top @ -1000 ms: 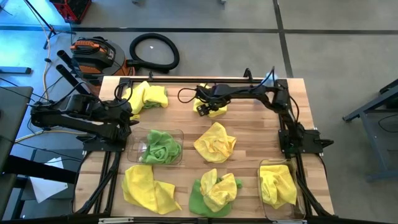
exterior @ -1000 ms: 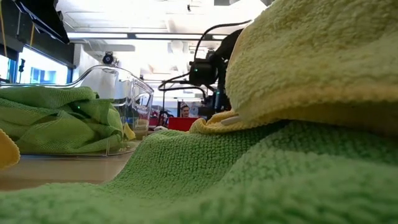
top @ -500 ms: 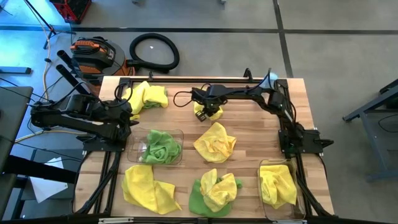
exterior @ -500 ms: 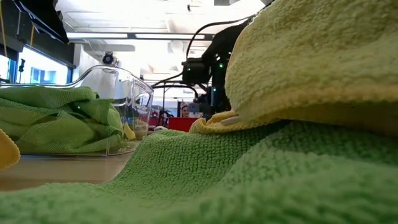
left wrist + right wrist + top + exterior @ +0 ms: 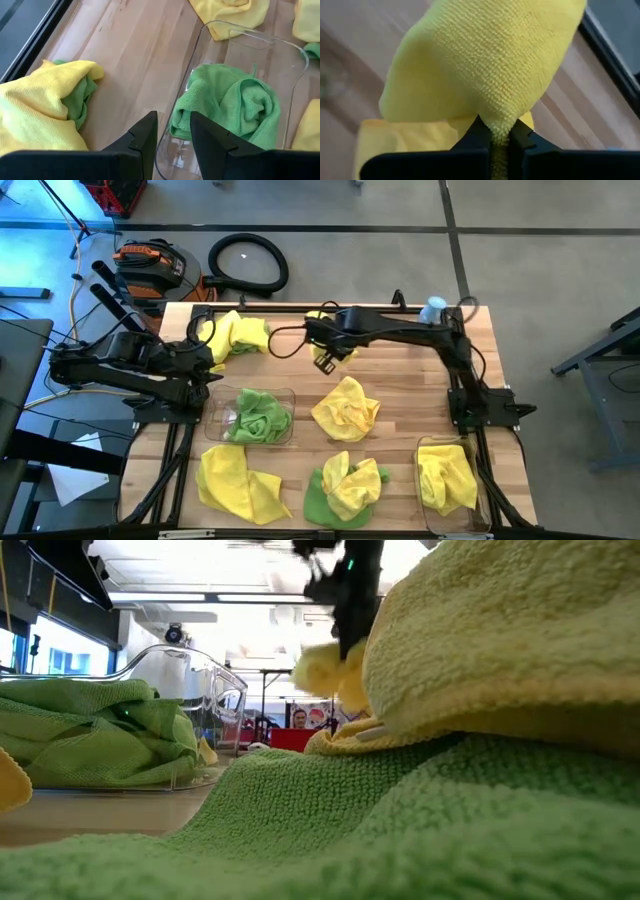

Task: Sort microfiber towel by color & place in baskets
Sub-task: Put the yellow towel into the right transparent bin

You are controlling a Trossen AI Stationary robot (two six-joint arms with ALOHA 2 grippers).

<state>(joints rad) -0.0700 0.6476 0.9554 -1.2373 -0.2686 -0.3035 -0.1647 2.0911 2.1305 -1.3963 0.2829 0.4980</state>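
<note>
High: right gripper (image 5: 322,360) pinches yellow towel (image 5: 330,352) at table's far middle; left gripper (image 5: 207,363) idles beside green-filled basket (image 5: 290,395). Low: the towel hangs clear. Left wrist: fingers (image 5: 145,137) narrowly apart, empty. Right wrist: jaws clamp towel.

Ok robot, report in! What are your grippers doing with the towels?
Right gripper shut on a yellow towel, lifted off the table. Left gripper open, waiting by the green basket. Nothing in the way.
</note>
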